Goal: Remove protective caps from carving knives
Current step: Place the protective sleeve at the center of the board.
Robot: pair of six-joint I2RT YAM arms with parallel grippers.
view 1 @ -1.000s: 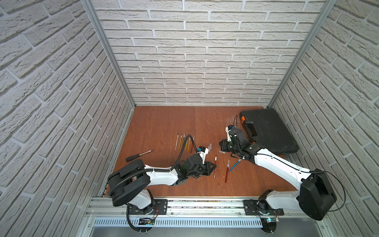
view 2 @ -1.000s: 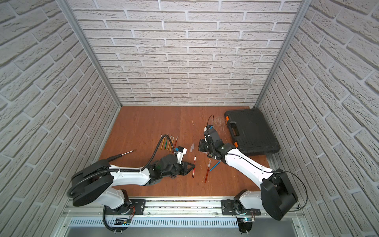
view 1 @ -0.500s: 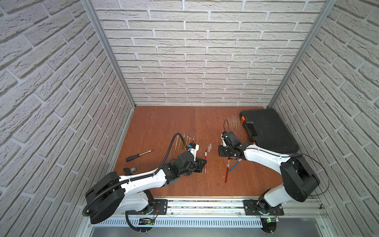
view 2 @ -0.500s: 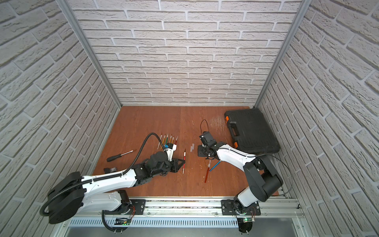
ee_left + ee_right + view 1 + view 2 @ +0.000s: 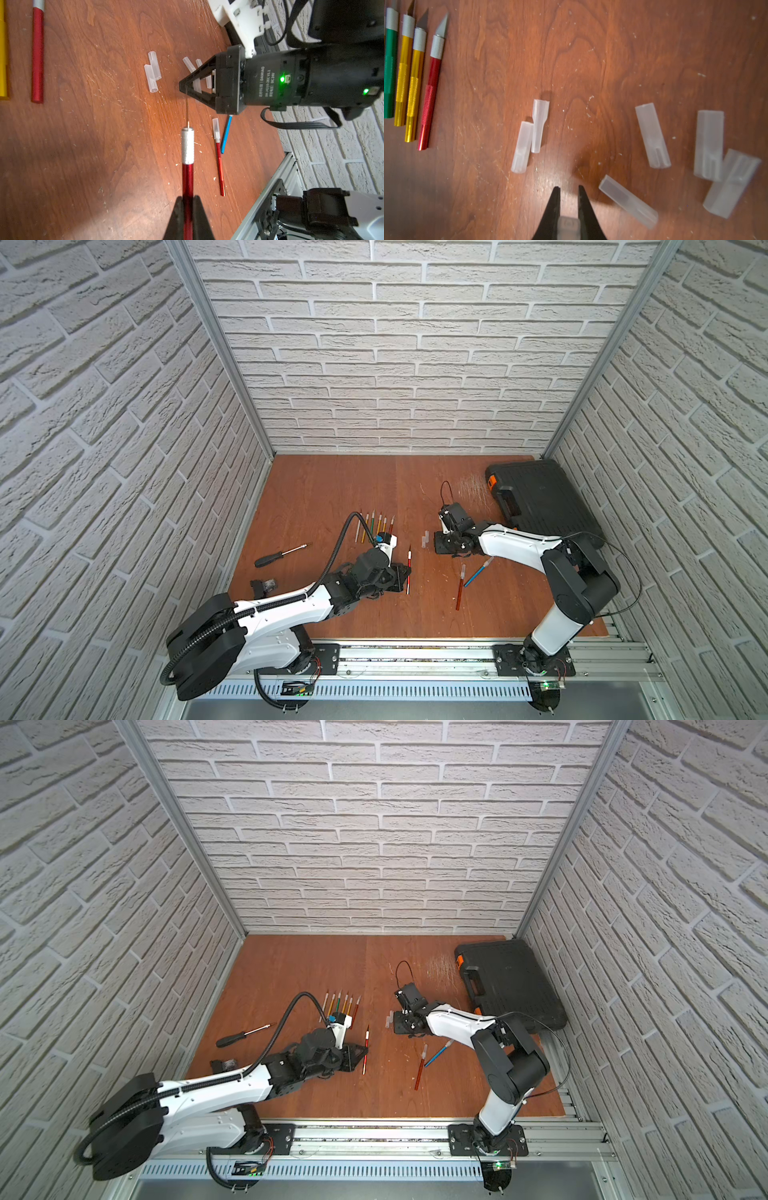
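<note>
- I clench my left claw on the handle of the red carving knife. Its blade is bare and points toward the back wall, around mid-table.
- My right claw is pinched on a whitish protective cap wedged deep between its jaws, low over the loose caps scattered on the table.
- The uncapped knives lie in a row just beyond my left claw.
- A capped red knife lies just beside a blue knife, near my right arm.
- A screwdriver lies toward the left wall and a black case in the far right corner.
</note>
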